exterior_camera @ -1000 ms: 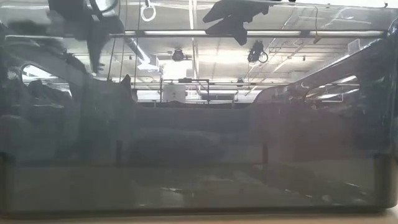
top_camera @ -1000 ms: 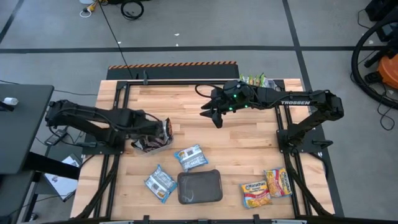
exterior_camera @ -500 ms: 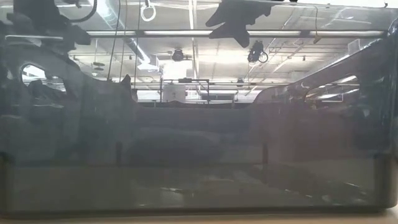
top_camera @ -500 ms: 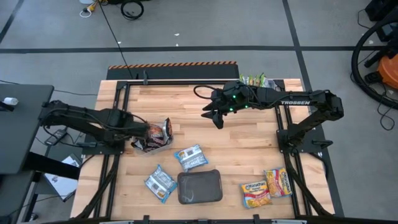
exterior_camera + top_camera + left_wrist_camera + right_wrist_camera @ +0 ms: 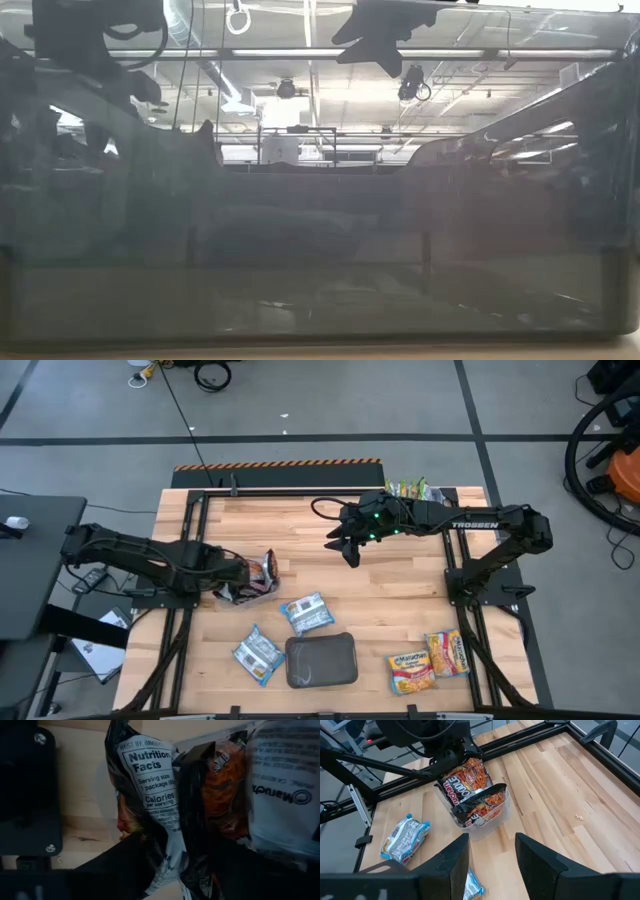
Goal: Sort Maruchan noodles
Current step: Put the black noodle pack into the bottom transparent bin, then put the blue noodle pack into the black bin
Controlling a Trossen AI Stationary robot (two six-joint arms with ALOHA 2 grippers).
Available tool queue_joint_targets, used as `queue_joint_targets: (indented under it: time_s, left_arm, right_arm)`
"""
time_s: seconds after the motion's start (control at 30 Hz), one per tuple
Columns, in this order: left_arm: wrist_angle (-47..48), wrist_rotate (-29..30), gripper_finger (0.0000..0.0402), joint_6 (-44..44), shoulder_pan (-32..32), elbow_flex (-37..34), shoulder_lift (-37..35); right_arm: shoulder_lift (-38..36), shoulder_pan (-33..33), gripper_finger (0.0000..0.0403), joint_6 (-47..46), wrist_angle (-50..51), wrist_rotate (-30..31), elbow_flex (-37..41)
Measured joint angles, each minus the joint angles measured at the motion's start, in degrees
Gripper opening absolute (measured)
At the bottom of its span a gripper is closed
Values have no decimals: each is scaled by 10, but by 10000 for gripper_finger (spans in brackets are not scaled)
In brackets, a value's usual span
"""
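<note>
left gripper (image 5: 243, 571) jaws closing on dark red-brown Maruchan packet (image 5: 468, 779) in clear tub (image 5: 487, 817) | left wrist alone reads "Nutrition Facts" | right gripper (image 5: 347, 550) jaws released above counter (image 5: 400, 575)

We see a light wooden table (image 5: 400, 585) carrying a clear tub (image 5: 248, 592) of dark red packets (image 5: 262, 569) at its left. Two blue-white packets (image 5: 307, 612) and a dark grey tray (image 5: 321, 660) lie near the front, two yellow-orange packets (image 5: 430, 660) front right, green packets (image 5: 410, 488) at the back edge.
</note>
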State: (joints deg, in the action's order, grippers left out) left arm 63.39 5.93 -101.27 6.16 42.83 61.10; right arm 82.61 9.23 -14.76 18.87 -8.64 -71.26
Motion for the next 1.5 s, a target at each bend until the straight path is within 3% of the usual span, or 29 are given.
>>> queue_joint_targets:
  time_s: [0.13,0.3,0.37,0.7,1.0,1.3,1.5]
  left_arm:
    - [0,-1,162,-1,0,7,0]
    - [-1,-2,35,-16,0,10,0]
    - [-3,-2,13,-23,0,11,-7]
    - [114,-2,12,-19,0,124,-8]
    - [61,48,26,-1,0,118,21]
    - [69,66,102,92,0,123,70]
    - [166,88,153,153,21,212,44]
  right_arm:
    - [0,0,165,3,0,0,0]
    - [0,0,165,4,1,0,0]
    - [0,0,165,4,1,0,0]
    - [0,2,165,4,0,0,0]
    - [0,12,164,4,-3,15,0]
    - [12,-8,164,63,-12,16,0]
    - [67,-57,164,126,-12,16,0]
